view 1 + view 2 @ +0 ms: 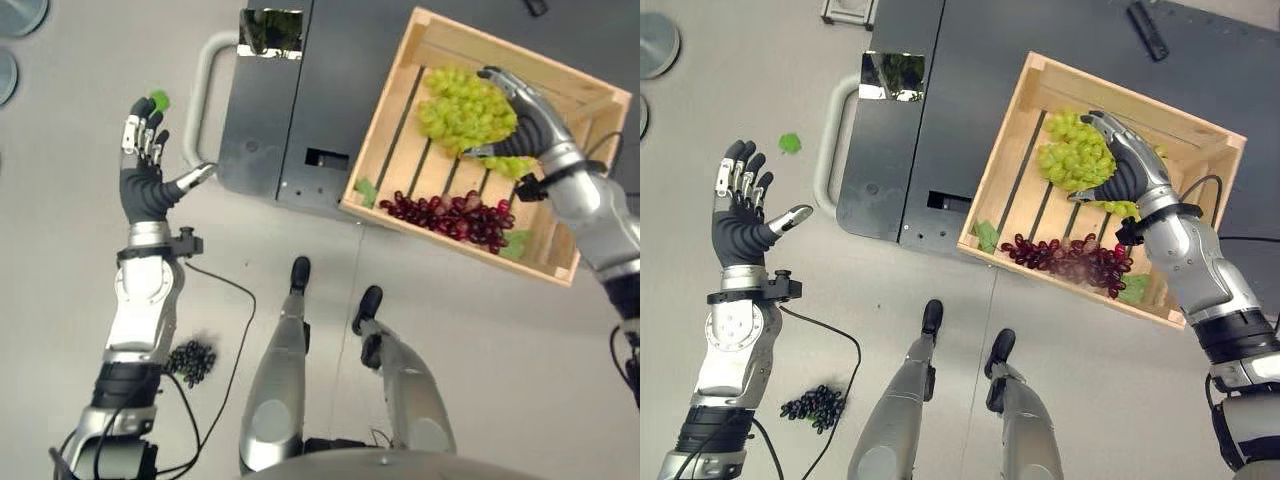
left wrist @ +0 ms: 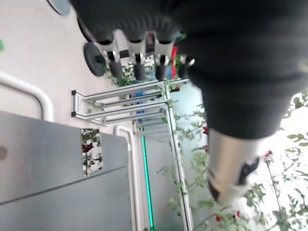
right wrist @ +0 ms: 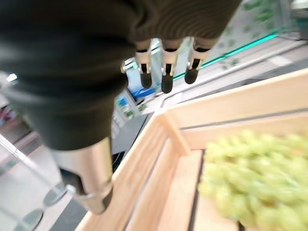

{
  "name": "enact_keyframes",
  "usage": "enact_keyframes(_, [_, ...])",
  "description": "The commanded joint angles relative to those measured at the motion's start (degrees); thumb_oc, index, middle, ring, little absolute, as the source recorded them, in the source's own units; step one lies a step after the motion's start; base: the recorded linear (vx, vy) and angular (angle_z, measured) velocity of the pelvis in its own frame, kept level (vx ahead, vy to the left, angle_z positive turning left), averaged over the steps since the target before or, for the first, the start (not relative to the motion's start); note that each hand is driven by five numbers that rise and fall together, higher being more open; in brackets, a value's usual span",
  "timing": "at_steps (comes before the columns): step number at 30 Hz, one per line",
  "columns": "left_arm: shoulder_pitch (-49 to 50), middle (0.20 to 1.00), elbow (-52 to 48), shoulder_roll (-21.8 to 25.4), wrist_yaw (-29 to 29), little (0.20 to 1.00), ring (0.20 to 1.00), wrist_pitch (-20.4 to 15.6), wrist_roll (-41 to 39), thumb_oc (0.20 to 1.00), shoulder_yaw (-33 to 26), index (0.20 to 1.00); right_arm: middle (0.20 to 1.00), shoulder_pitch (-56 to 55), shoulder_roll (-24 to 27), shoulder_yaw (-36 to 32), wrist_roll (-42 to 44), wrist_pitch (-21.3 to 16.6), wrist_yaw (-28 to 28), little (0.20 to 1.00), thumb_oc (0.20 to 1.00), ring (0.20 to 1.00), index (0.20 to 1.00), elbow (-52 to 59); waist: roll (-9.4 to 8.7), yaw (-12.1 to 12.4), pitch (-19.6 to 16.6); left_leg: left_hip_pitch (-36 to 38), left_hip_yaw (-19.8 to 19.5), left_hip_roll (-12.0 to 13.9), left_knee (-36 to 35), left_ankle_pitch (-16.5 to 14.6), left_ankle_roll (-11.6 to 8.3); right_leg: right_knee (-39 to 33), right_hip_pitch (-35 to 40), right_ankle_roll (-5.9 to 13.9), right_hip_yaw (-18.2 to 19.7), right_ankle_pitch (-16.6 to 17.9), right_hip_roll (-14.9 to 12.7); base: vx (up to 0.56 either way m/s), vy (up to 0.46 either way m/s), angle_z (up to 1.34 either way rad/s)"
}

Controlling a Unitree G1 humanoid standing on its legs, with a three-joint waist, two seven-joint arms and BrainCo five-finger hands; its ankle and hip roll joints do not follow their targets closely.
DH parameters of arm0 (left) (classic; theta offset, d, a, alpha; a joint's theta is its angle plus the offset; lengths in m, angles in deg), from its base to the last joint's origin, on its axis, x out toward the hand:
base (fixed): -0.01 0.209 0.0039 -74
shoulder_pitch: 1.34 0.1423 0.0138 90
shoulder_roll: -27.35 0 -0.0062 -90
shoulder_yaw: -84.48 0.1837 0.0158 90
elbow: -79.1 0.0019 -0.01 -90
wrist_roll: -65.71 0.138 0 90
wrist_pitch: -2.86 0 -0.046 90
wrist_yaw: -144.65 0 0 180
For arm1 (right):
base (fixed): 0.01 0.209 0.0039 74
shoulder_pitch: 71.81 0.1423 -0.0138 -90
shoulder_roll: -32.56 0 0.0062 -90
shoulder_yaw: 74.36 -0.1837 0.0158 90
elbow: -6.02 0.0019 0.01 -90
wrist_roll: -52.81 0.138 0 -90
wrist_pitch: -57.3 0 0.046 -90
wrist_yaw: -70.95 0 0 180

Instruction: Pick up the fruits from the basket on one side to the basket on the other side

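I saw the right hand (image 1: 1120, 160) over the pale slatted wooden crate (image 1: 1010, 150), which sat tilted on the dark grey metal platform (image 1: 940, 90). In the head views the hand was above the bunch of green grapes (image 1: 1070, 155) in the crate's far part, palm down. In its own wrist view the fingers (image 3: 166, 74) reached forward nearly straight and the thumb (image 3: 89, 183) stood apart, with the green grapes (image 3: 250, 178) below them; I saw nothing curled round the fruit, so I read the hand as spread and still moving rather than gripping.

A bunch of dark red grapes (image 1: 1070, 260) lay along the crate's near edge, with a small green leaf (image 1: 987, 236) at one end and another at the other.

The left hand (image 1: 740, 215) was held up over the grey floor (image 1: 940, 330), well apart from the crate, fingers straight and fanned, thumb out, holding nothing. A small green scrap (image 1: 790, 143) lay on the floor just beyond its fingertips. A bunch of black grapes (image 1: 815, 405) lay on the floor beside the left forearm. A light grey curved handle (image 1: 835, 130) stuck out from the platform's left side.
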Motion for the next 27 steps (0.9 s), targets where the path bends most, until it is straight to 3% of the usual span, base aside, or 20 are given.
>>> enact_keyframes(1, [-1.0, 1.000, -4.9, 0.0, -1.6, 1.000, 1.000, -3.8, -0.4, 1.000, -1.0, 1.000, 1.000, 7.0, 2.2, 3.0, -1.9, 1.5, 2.6, 1.000, 1.000, 1.000, 1.000, -0.4, -0.41, -0.3, -0.2, 1.4, 0.7, 0.5, 3.7, -5.3, -1.95, 1.3, -0.5, 4.86, 0.1, -0.7, -1.9, 0.00, 0.000, 0.00])
enact_keyframes(8, [-2.1, 1.000, -4.3, -0.4, -2.7, 1.000, 1.000, -4.0, -0.8, 1.000, -0.1, 1.000, 1.000, 16.7, 0.5, 9.3, -2.1, 2.6, 3.9, 1.000, 1.000, 1.000, 1.000, -8.2, -0.17, 0.3, -0.2, -1.1, 0.3, 0.4, 3.5, -5.2, -2.05, 1.4, -3.1, 4.90, 0.2, -0.8, -1.9, 0.00, 0.000, 0.00])
enact_keyframes(13, [-2.7, 1.000, -4.1, -0.3, -3.4, 1.000, 1.000, -4.2, -1.5, 1.000, 0.9, 1.000, 1.000, 23.3, -0.6, 14.6, -0.7, 4.0, 5.0, 1.000, 1.000, 1.000, 1.000, -19.7, 0.38, 0.5, -0.2, -2.9, 0.3, 0.1, 3.3, -4.7, -1.92, 1.1, -4.9, 4.69, 0.1, -0.1, -2.0, -0.01, 0.003, 0.01])
enact_keyframes(27, [-3.8, 1.000, -3.4, -0.4, -4.6, 1.000, 1.000, -4.1, -0.9, 1.000, 2.4, 1.000, 1.000, 23.5, -0.9, 19.0, -0.3, 5.5, 3.3, 1.000, 1.000, 1.000, 1.000, -32.1, 1.03, -0.4, -0.2, -4.6, 0.4, -0.6, 4.0, -5.1, -1.84, 1.5, -6.7, 4.95, 0.6, 0.0, -2.3, 0.00, 0.000, 0.00])
